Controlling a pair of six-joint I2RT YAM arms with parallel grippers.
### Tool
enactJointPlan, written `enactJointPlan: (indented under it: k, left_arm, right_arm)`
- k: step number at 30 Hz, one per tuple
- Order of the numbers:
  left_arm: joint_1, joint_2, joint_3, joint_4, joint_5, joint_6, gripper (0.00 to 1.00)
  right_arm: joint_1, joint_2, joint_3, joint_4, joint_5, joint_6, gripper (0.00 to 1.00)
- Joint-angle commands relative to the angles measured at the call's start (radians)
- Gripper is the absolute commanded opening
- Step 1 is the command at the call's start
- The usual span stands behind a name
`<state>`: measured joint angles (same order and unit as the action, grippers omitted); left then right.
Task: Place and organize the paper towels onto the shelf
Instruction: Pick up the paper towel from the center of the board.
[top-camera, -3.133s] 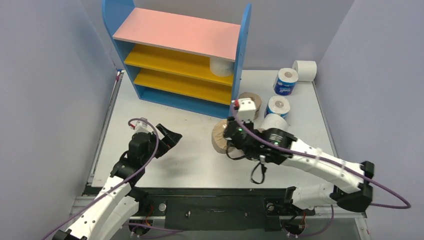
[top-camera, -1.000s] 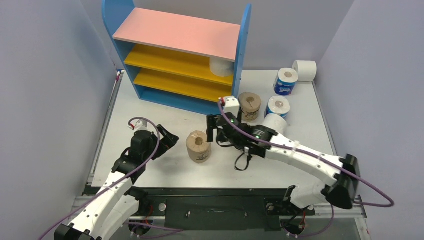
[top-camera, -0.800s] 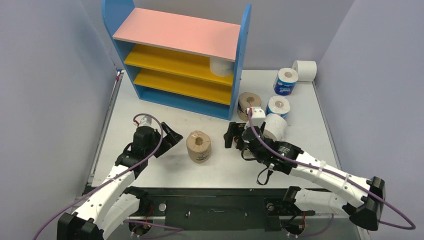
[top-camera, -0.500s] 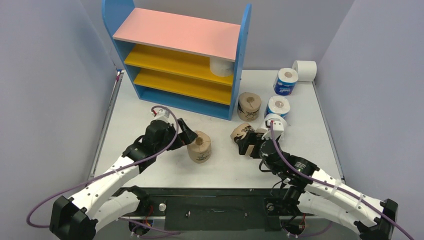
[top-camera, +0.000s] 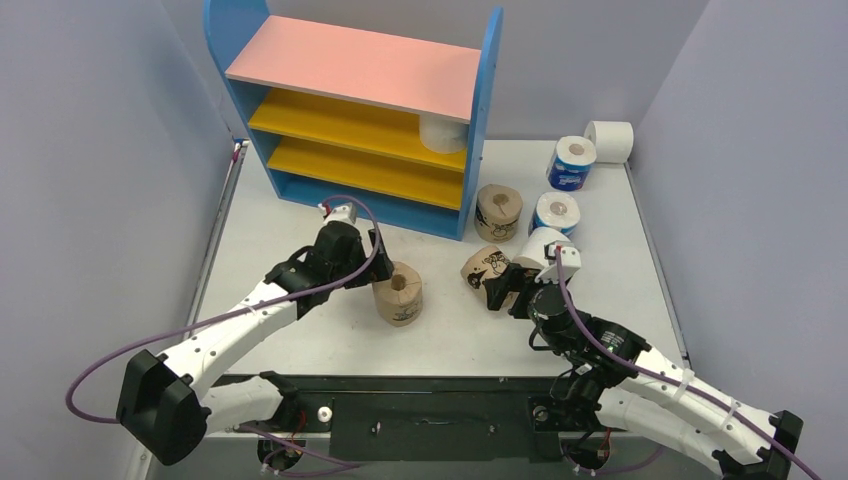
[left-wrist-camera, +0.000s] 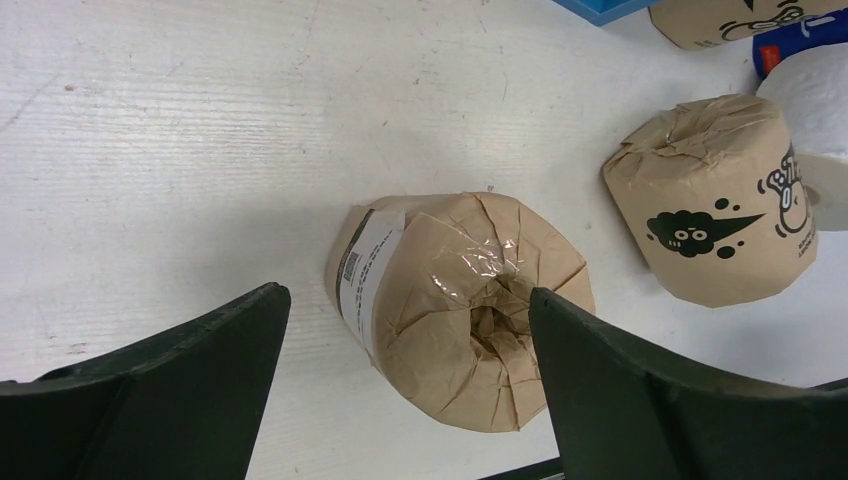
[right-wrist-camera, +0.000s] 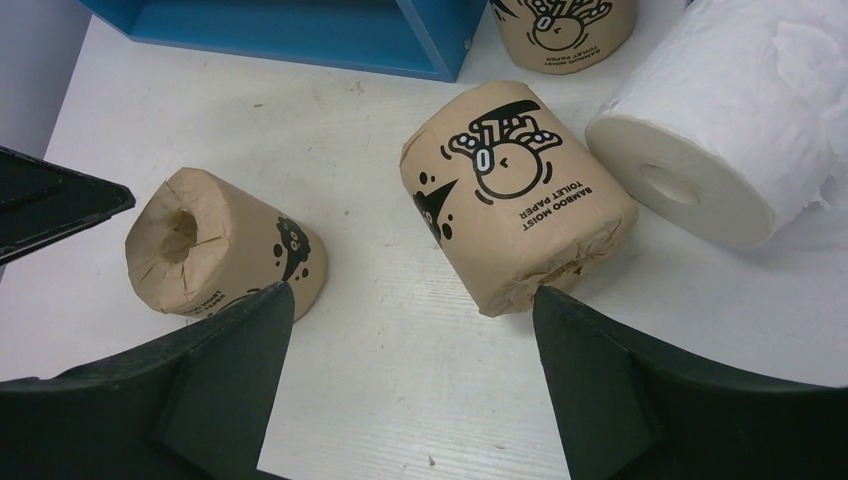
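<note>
An upright tan toilet paper roll (top-camera: 398, 292) stands mid-table. My left gripper (top-camera: 380, 272) hangs over it, open. In the left wrist view the same roll (left-wrist-camera: 465, 305) sits between the fingers, the right finger at its edge and a gap on the left. A second tan roll (top-camera: 486, 267) with black prints lies on its side. My right gripper (top-camera: 503, 291) is just in front of it, open, with bare table between its fingers (right-wrist-camera: 410, 290). The shelf (top-camera: 350, 65) stands at the back with one white roll (top-camera: 443, 133) on its upper yellow board.
Right of the shelf stand a third tan roll (top-camera: 499, 212), two blue-wrapped rolls (top-camera: 571, 163) (top-camera: 556, 212) and a white roll (top-camera: 610, 140). Another white roll (right-wrist-camera: 705, 150) lies against the printed tan roll (right-wrist-camera: 515, 195). Grey walls close in both sides.
My left arm has swung right and now reaches over the upright tan roll. My right arm has pulled back from that roll to the lying printed one.
</note>
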<state>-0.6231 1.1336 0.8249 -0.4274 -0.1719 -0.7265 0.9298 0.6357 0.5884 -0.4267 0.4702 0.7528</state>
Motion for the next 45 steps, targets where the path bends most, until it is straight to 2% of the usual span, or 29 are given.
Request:
enactJointPlan:
  k: [1, 14, 25, 45]
  left_arm:
    - [-0.004, 0.030, 0.054, -0.026, 0.003, 0.055, 0.86]
    - [-0.011, 0.068, 0.019, 0.023, 0.083, 0.067, 0.69]
    - [-0.022, 0.120, 0.003, 0.046, 0.101, 0.069, 0.63]
    - [-0.040, 0.144, -0.003, 0.069, 0.096, 0.064, 0.45]
  right_arm:
    - [-0.004, 0.001, -0.002, 0.008, 0.034, -0.003, 0.84]
    - [-0.004, 0.001, -0.020, 0.016, 0.043, 0.008, 0.84]
    - [-0.003, -0.008, -0.030, 0.007, 0.050, 0.019, 0.83]
    - [-0.004, -0.019, -0.052, 0.002, 0.066, 0.022, 0.83]
